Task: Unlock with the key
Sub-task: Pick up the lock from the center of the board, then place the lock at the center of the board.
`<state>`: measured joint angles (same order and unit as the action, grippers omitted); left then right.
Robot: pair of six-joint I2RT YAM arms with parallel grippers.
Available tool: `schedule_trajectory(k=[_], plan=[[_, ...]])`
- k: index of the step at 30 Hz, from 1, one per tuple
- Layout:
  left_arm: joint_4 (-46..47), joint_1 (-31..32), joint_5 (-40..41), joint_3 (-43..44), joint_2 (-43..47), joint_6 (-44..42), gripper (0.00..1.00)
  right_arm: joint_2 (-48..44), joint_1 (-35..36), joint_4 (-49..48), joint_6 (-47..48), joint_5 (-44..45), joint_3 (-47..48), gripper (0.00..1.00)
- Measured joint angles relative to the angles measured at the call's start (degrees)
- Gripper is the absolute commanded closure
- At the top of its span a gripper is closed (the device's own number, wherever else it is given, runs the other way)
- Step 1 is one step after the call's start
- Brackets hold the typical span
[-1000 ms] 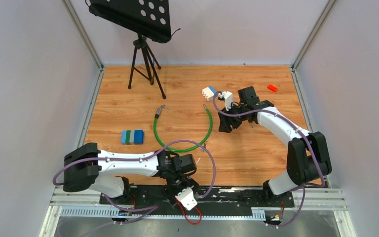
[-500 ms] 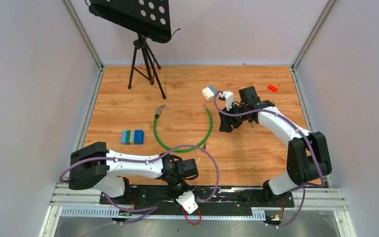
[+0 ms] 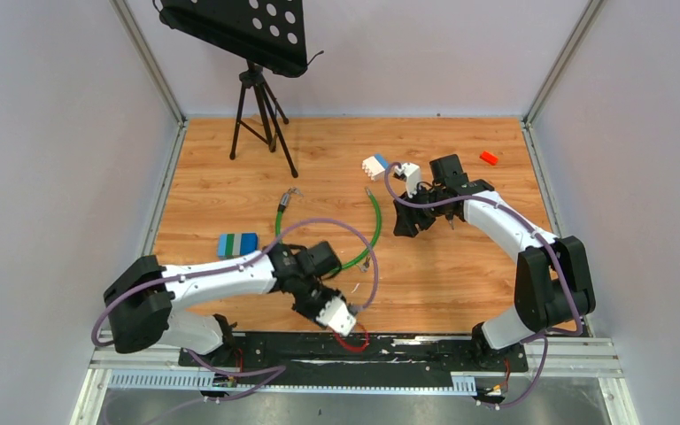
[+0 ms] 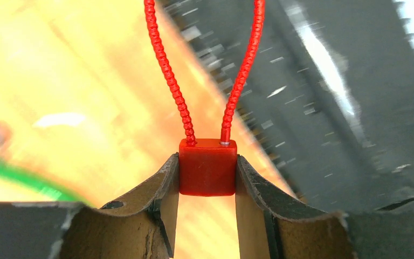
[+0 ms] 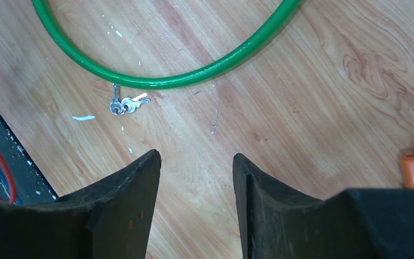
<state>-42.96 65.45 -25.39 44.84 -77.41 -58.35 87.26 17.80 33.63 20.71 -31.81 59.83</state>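
L gripper clamped on red lock, 1 pad per side face; its red cable loop hangs out over the black rail. R gripper apart, empty, above bare wood. On the wood the keys lie flat, just beside green cable, not far from R. Risks, imo: the small lock body may twist or slip when a key pushes in; flat keys are hard to pinch; keyhole not visible, so alignment is a guess.

Red cable lock clamped in left tool, silver keys flat beside green cable
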Motion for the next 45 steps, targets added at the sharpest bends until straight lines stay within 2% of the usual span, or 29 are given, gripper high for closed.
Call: schedule_trajectory(k=[7, 14, 18, 21, 27, 30, 32, 40, 45], plan=[[2.75, -19.67, 0.11, 5.95, 1.16, -2.25, 0.73, 0.00, 0.00, 0.02, 0.00, -1.20, -0.02, 0.47], [7.13, -31.04, 1.11, 12.98, -11.17, -0.98, 0.68, 0.00, 0.13, 0.37, 1.07, -2.75, -0.22, 0.45], [10.05, -33.31, 3.32, 13.81, -17.51, 2.34, 0.66, 0.00, 1.36, 0.44, 2.38, -3.08, -1.01, 0.43], [11.43, -33.75, 4.48, 13.90, -19.50, 4.83, 0.56, -0.04, 4.35, 0.42, 3.52, -2.21, -1.88, 0.43], [15.06, -34.32, 6.29, 13.99, -19.98, 10.78, 0.22, -0.02, 15.19, -0.07, 5.07, 2.38, -3.63, 0.41], [17.57, -34.97, 7.67, 13.90, -19.04, 14.71, 0.09, 0.26, 20.15, -1.31, 6.19, 5.44, -3.82, 0.32], [19.30, -36.06, 8.11, 13.42, -17.20, 17.05, 0.01, 0.57, 22.05, -2.43, 6.86, 6.95, -4.22, 0.31], [24.02, -39.74, 11.85, 9.11, -6.23, 23.12, 0.00, 4.74, 26.43, -6.29, 9.73, 11.08, -4.96, 0.34], [23.89, -40.79, 14.21, 8.20, -3.17, 25.66, 0.00, 7.96, 27.87, -8.70, 11.21, 13.20, -4.96, 0.41]])
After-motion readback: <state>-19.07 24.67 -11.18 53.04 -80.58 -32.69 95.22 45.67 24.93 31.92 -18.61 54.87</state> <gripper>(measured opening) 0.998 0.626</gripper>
